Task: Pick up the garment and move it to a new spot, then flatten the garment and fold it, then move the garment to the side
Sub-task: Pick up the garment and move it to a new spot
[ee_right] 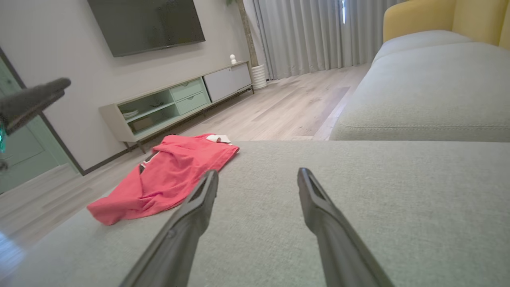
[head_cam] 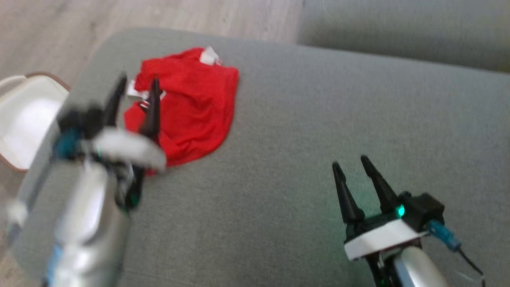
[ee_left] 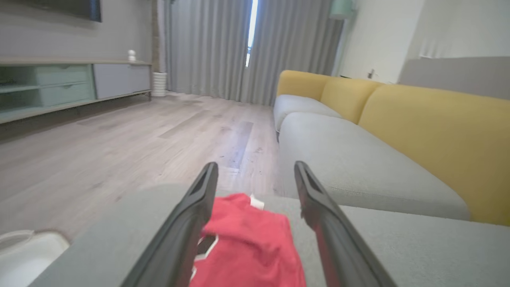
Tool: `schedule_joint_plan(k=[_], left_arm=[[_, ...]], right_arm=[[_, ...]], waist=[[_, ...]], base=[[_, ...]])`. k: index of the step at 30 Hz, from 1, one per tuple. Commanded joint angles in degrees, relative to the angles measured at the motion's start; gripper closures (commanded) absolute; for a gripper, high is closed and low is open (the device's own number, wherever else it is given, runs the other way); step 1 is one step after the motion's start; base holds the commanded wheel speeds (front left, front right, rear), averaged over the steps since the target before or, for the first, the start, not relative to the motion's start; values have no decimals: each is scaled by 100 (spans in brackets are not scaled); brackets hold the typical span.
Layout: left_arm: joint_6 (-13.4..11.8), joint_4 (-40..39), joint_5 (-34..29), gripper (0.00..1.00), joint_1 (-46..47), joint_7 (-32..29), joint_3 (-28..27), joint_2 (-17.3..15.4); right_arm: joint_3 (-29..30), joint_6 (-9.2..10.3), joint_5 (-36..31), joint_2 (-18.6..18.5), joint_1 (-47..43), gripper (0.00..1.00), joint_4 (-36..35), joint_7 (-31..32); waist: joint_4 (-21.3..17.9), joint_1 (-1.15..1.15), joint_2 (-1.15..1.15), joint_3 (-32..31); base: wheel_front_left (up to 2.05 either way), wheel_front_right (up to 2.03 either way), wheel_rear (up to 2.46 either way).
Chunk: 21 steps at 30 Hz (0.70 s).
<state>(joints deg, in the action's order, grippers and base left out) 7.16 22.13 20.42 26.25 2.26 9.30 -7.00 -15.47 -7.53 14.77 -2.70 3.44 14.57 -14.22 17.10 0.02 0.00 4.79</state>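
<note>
Two tools stand with their fingers spread apart and nothing between them over a grey sofa seat (head_cam: 303,167). The right tool (head_cam: 350,161) is nearest the robot, above bare upholstery and well apart from the cloth. The left tool (head_cam: 138,79), blurred in the head view, is raised over the near left edge of the red garment (head_cam: 195,107). The left wrist view looks out nearly level across the room, with the cloth low between that tool's two fingers. The garment lies crumpled near the seat's far left corner. Its long axis runs away from the robot and leans slightly right, with a white label (head_cam: 209,56) at the far end and the wider, rumpled end nearest the robot. A white-and-dark print (head_cam: 139,95) shows at its left edge, partly hidden behind the left tool's fingers. Nothing lies between the right tool and the garment but open seat. Just off the seat's left side, a white tray with a brown rim (head_cam: 24,119) sits on the pale wood floor (head_cam: 159,16). Beyond the seat's far edge is a second grey sofa seat (ee_left: 358,159) with yellow backrests (ee_left: 438,131). Across the room stands a low media cabinet (ee_right: 171,103) under a wall-mounted television (ee_right: 147,24), with grey curtains (ee_left: 211,48) farthest off.
</note>
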Motion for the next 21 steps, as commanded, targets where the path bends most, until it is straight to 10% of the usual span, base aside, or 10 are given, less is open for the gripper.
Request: schedule_joint_plan(k=[1,21], left_arm=[[27,-15,42,0,733,-310,10,-310],[32,2545,1361,0,3483,-3515,1964,-1385]], right_arm=[[-97,4,-110,-18,296,0,-232,-78],[-97,4,-145,-18,1129,0,-1017,-78]], waist=[[-384,-2,0,560],[-1643,-2,0,2048]], base=[[0,0,0],[0,0,0]])
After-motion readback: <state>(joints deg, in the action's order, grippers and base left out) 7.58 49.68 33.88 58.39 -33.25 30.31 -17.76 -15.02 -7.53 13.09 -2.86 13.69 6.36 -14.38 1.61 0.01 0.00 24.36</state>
